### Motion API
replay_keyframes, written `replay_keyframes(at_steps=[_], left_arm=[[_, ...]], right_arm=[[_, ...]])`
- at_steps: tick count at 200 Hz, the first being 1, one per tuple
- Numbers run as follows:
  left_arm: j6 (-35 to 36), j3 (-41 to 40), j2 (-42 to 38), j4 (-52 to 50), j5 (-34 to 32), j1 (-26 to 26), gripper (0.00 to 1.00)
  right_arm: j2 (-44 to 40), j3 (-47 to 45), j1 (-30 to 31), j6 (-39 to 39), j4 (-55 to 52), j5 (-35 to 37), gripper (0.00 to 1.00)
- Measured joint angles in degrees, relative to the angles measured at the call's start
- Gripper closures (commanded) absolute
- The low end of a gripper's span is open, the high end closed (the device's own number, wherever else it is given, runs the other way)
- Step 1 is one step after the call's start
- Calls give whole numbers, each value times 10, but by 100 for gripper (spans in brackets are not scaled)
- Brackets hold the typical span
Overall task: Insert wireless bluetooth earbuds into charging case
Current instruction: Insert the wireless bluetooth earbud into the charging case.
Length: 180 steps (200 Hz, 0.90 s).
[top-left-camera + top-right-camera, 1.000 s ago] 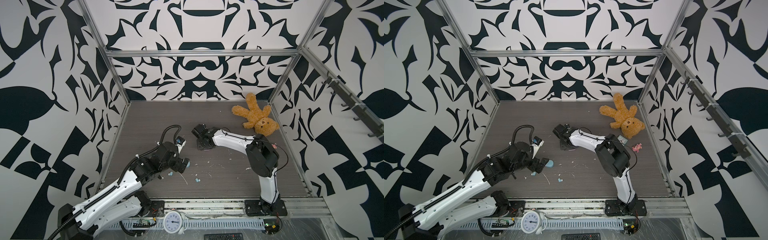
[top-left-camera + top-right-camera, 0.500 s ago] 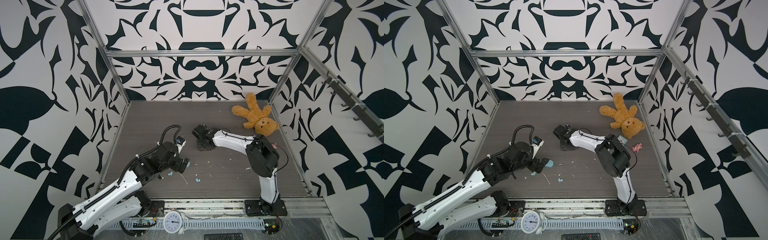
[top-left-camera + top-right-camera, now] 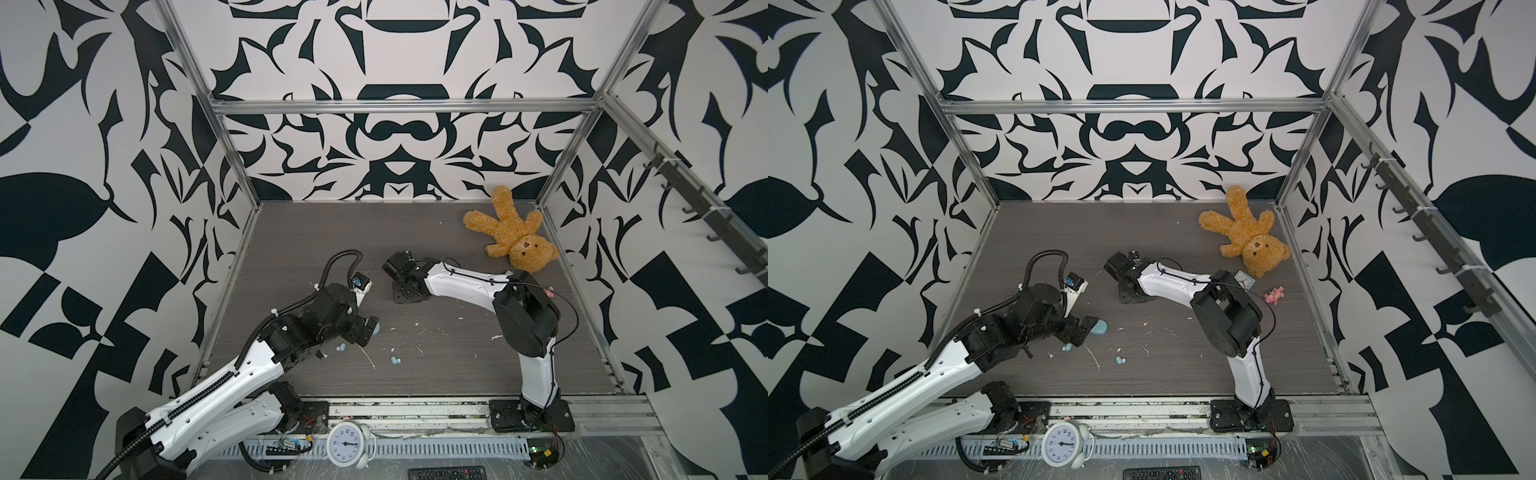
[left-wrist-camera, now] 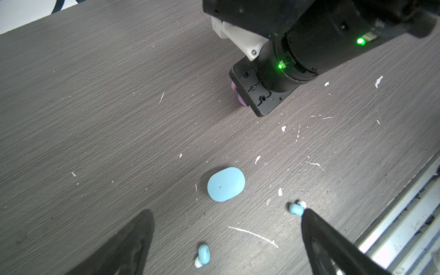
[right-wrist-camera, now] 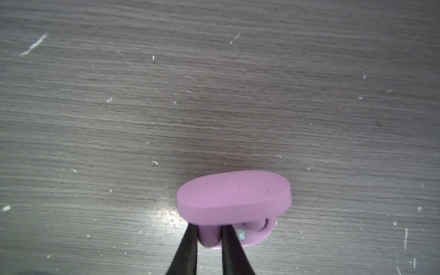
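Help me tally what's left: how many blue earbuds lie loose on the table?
2. One blue earbud lies by the left arm's end, the other nearer mid-table; both apart from the closed blue case. The arm might hide more.

**A:** What lies on the dark grey wood-grain tabletop (image 3: 1183, 374) in a top view?

**B:** A pale blue oval plastic case (image 3: 1100, 328) lies right at the tips of the left gripper (image 3: 1086, 331). One tiny pale blue earbud (image 3: 1066, 347) lies just beside that gripper. A second pale blue earbud (image 3: 1120, 360) is nearer the front edge, among white scraps.

**A:** And the white-and-black right arm (image 3: 1167, 282)?

**B:** It reaches towards the middle with its black wrist bent down to the table. The fingertips are hidden.

**A:** The far right corner?

**B:** A brown plush teddy bear (image 3: 1246, 237) lies face up, and a small pink toy figure (image 3: 1274, 294) is near it.
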Motion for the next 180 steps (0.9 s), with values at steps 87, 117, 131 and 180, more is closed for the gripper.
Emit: replay_keyframes(at_steps=[87,117,131,180], left_arm=[[0,0,0,0,0,0,1],[0,0,0,0,0,0,1],[0,0,0,0,0,0,1],[0,0,0,0,0,0,1]], right_arm=[[0,-4,5,6,7,11,86],[0,-6,14,9,11,20,87],[0,-6,18,10,12,27,87],[0,-12,26,16,14,46,87]])
